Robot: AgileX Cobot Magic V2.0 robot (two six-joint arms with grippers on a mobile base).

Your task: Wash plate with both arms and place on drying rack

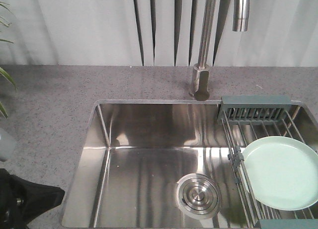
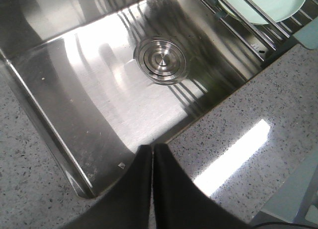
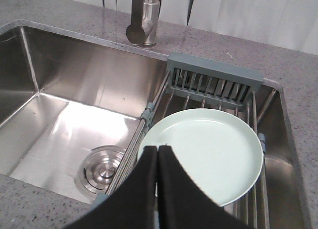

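The pale mint-green plate [image 1: 282, 172] lies flat on the drying rack [image 1: 254, 113] across the right end of the sink; it also shows in the right wrist view [image 3: 208, 154] and at the top right of the left wrist view [image 2: 268, 4]. My right gripper [image 3: 157, 149] is shut and empty, hovering over the plate's near-left rim. My left gripper [image 2: 152, 148] is shut and empty, above the sink's front edge and counter. A black part of the left arm [image 1: 22, 199] shows at the bottom left of the front view.
The steel sink [image 1: 104, 139] has a round drain [image 1: 198, 194] in its floor. A steel faucet [image 1: 203, 65] rises behind it on the speckled grey counter [image 1: 44, 105]. Plant leaves [image 1: 6, 75] reach in at the far left.
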